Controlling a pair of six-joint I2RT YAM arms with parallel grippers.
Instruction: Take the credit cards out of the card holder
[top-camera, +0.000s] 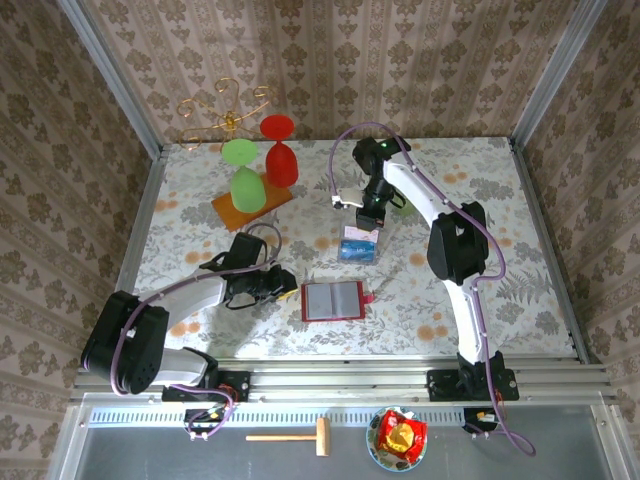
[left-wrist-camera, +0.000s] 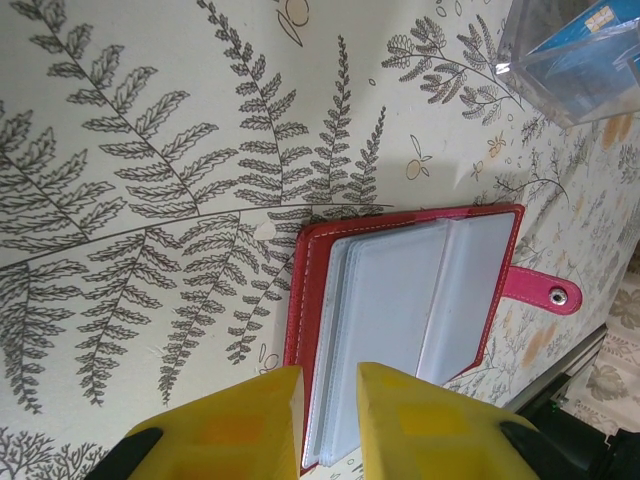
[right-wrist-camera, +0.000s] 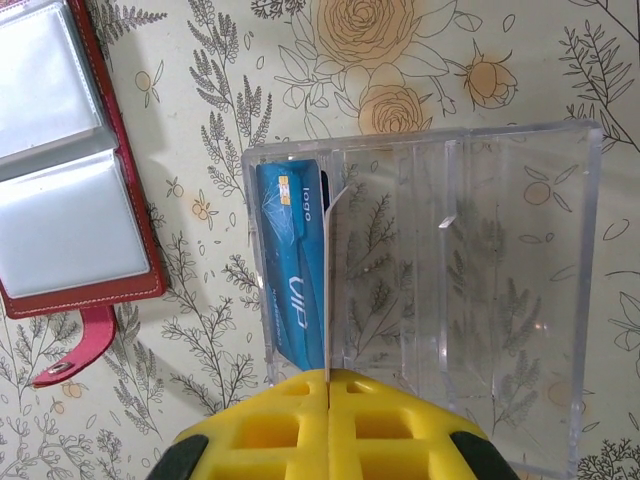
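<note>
We see one flowered surface (top-camera: 520, 250) with two arms on it, the left arm (top-camera: 170, 300) lying low and the right arm (top-camera: 455, 250) reaching over the middle. At the back, one orange board (top-camera: 225, 208) carries two goblets, one green (top-camera: 245, 185) and one red (top-camera: 281, 155). Near the middle sits one clear tray (right-wrist-camera: 500, 300) with several compartments. Just in front of it, the one red card holder (top-camera: 332, 300) lies open and flat, its greyish clear pockets facing up. We count two cards, both in the tray's end compartment on the holder's side. One blue card (right-wrist-camera: 290, 270) leans there. Right beside it, one pale card (right-wrist-camera: 336, 280) stands on edge. The right hand (right-wrist-camera: 328, 378) is clenched on that pale card's edge, fingers pressed together. The left hand (left-wrist-camera: 328, 372) is released, its two yellow fingers parted at the holder's left side, with the pocket pages seen in the gap. Smallest is the holder's one red tab (right-wrist-camera: 80, 350), lying flat on the cloth.
</note>
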